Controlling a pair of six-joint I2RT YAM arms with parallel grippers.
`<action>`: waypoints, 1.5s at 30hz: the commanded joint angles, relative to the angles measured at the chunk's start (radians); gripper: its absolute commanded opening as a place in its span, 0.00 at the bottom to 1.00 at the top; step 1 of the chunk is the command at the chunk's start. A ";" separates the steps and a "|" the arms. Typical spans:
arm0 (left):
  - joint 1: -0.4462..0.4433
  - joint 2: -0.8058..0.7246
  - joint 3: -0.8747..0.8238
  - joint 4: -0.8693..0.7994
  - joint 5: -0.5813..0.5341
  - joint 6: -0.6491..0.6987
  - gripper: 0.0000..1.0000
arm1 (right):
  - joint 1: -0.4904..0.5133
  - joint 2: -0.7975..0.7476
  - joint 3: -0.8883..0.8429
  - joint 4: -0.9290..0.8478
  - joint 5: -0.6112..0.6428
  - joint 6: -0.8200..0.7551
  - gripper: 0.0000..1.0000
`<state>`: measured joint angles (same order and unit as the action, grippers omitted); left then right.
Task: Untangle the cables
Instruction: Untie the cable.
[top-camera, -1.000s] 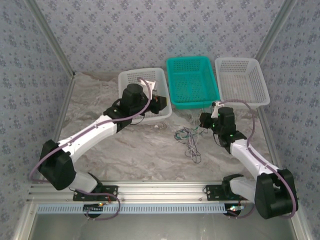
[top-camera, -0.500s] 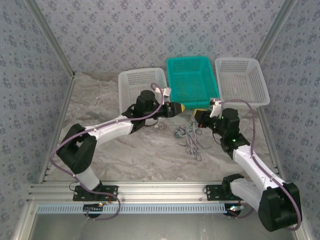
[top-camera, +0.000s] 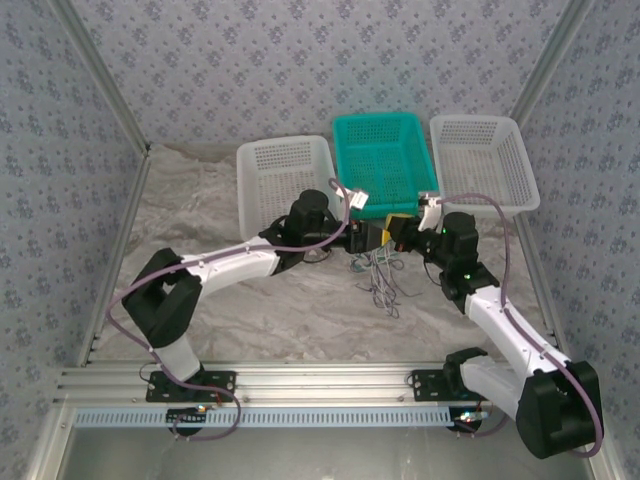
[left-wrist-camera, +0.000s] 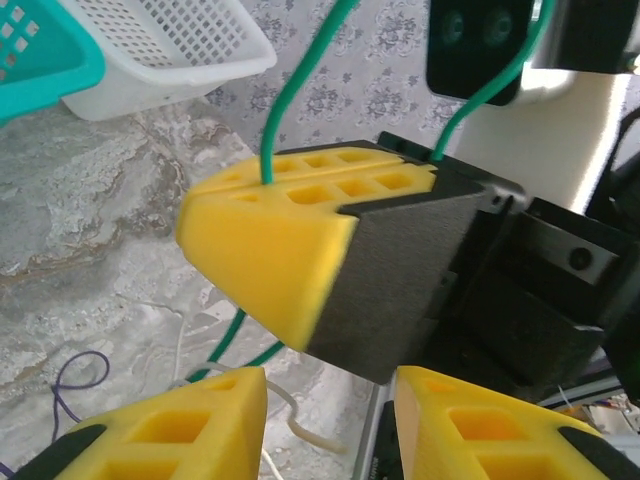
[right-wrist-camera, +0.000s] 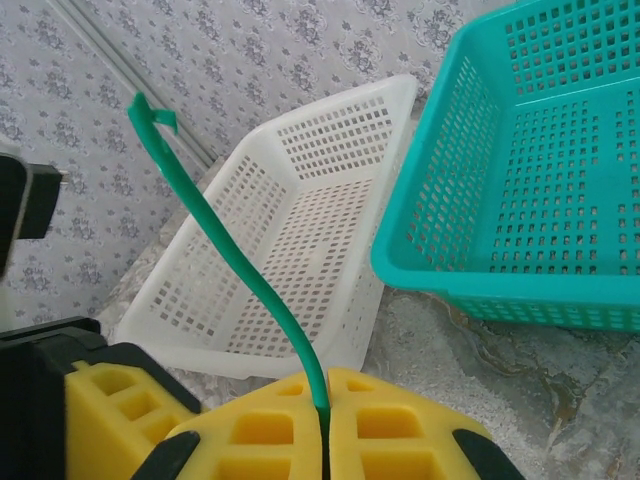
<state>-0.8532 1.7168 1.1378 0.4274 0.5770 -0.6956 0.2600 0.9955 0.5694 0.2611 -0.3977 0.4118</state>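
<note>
Marbled table (top-camera: 250, 310): right end effector (right-wrist-camera: 322, 395) clamps green cable (right-wrist-camera: 235, 258); left end effector (left-wrist-camera: 330, 400) parted.

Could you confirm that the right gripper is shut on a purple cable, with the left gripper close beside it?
Only the colour is wrong: the right wrist view shows the right gripper shut on a green cable, with the left gripper close beside it.

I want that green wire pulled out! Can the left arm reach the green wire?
Probably yes. The left tool is open, right next to the right tool, which pinches the green wire. Nothing seems to sit between them, and a stretch of that wire hangs just ahead of it.
</note>
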 joint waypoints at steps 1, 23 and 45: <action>0.002 0.018 0.056 0.028 -0.009 0.038 0.34 | 0.007 -0.004 0.043 -0.006 -0.015 0.008 0.00; 0.232 -0.543 -0.131 -0.368 -0.190 0.134 0.00 | -0.266 -0.039 -0.047 -0.358 0.392 0.097 0.00; 0.794 -0.852 -0.043 -0.829 -0.342 0.160 0.00 | -0.427 -0.035 -0.098 -0.521 0.538 0.243 0.00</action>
<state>-0.1352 0.9276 1.0069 -0.4206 0.3794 -0.5606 -0.1139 0.9646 0.5053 -0.1547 -0.0711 0.6392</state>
